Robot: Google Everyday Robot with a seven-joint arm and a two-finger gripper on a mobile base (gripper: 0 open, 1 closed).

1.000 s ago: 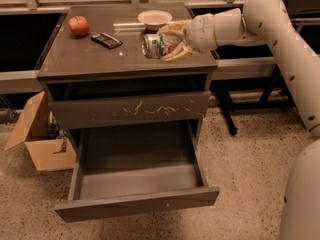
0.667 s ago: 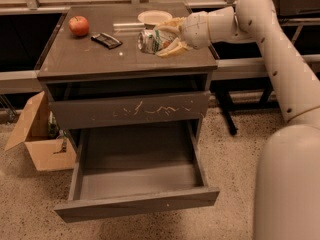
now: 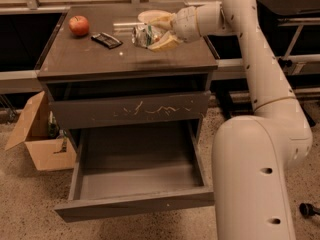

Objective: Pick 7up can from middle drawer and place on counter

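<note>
The 7up can (image 3: pixel 144 35), green and silver, lies sideways between the fingers of my gripper (image 3: pixel 159 32), a little above the back of the counter (image 3: pixel 125 59). The gripper is shut on the can, reaching in from the right. The middle drawer (image 3: pixel 135 184) is pulled out below and is empty inside. The drawer front with pale scratches (image 3: pixel 130 111) above it is closed.
A red apple (image 3: pixel 79 25) and a dark flat packet (image 3: pixel 106 40) lie on the counter's back left. A pale bowl (image 3: pixel 152 16) sits behind the gripper. An open cardboard box (image 3: pixel 42 139) stands on the floor left of the cabinet. My own arm fills the right foreground.
The gripper with the can has moved further over the counter toward its back middle, and my arm has swung in so it fills more of the right side.
</note>
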